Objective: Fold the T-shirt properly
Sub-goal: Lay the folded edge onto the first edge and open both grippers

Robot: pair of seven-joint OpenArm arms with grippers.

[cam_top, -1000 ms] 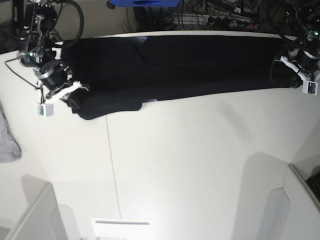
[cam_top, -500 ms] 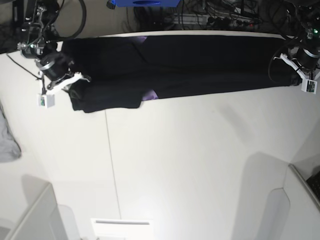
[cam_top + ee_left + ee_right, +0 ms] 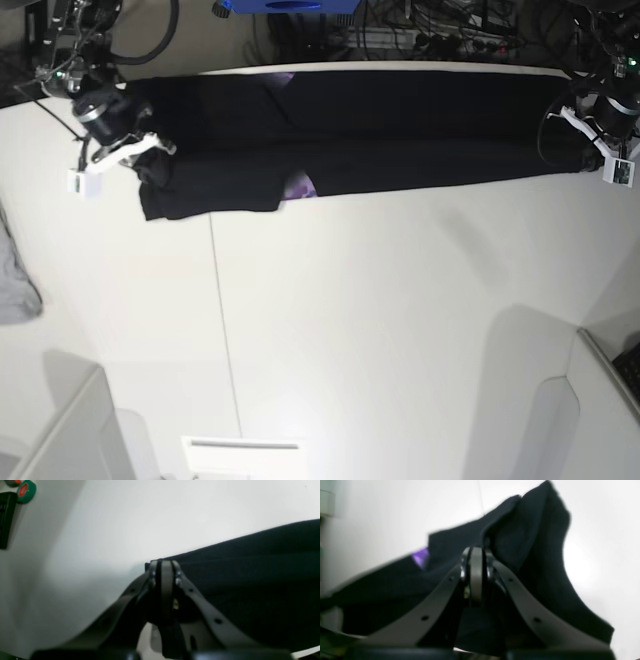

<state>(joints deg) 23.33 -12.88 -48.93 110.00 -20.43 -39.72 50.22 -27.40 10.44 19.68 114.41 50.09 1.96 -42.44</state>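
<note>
Base view is showing you the T-shirt [image 3: 380,125] lying stretched out as a long black band along the far edge of the white table [image 3: 400,330], reaching almost from one end of that edge to the other. Your right gripper [image 3: 150,160] is sitting at the end of the T-shirt that falls on this view's left, and your left gripper [image 3: 590,150] is sitting at the opposite end. On the near side of the T-shirt, close to your right gripper, a flap of black cloth is hanging lower onto the table, and a small patch of purple print [image 3: 298,186] is peeking out beside that flap.

Right wrist view is showing you the right gripper [image 3: 476,552] with its fingers pressed together on a bunched fold of the T-shirt [image 3: 532,555], the cloth rising in a peak above the tips and a sliver of purple [image 3: 421,557] showing to one side. Left wrist view is showing you the left gripper [image 3: 165,566] with its fingers squeezed together on the very corner of the T-shirt [image 3: 250,580], which is spreading flat away from the tips. A light grey cloth [image 3: 15,280] is lying well apart from the T-shirt, at the table's left border in the base view.
</note>
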